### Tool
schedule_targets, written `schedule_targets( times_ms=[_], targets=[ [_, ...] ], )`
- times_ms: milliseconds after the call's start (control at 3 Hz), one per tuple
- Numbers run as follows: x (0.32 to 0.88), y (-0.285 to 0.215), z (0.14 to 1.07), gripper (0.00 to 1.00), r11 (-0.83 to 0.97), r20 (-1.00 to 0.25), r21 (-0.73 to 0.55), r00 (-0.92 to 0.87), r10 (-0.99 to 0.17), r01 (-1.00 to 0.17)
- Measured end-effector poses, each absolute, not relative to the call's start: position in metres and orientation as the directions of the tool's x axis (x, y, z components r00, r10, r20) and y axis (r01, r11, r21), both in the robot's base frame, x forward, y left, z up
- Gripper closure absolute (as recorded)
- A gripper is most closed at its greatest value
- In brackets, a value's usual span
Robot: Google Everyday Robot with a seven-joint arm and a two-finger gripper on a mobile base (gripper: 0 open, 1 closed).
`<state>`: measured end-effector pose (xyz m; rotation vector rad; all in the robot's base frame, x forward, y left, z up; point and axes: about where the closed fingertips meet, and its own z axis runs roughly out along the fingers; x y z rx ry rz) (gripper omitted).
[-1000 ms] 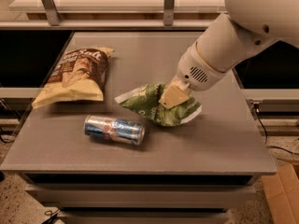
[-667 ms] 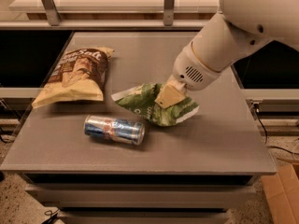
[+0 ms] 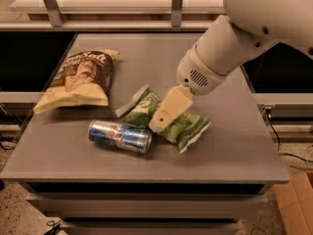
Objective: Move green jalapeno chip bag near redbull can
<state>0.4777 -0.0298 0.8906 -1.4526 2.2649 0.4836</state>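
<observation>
A grey flat-topped table (image 3: pixel 230 146) is seen from above. The robot's white arm reaches in from the upper right, and its cream-coloured gripper (image 3: pixel 159 124) is over the middle of a small, wrinkly, glossy green jalapeno chip bag (image 3: pixel 188 127) lying near the table's centre. Whether the gripper is clamped on the bag cannot be told from this view. A slim silver and blue Red Bull can (image 3: pixel 120 136) lies on its side just left of the bag, its right end nearly touching it. A larger brown-and-tan chip bag (image 3: pixel 78 77) lies well apart at the back left.
</observation>
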Motion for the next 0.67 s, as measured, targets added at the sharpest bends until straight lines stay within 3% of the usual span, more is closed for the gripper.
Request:
schedule_targets(
  times_ms=[667],
  targets=[
    [0.4791, -0.027, 0.8889, 0.0, 0.377, -0.521, 0.087, -0.365, -0.772, -0.922]
  ],
)
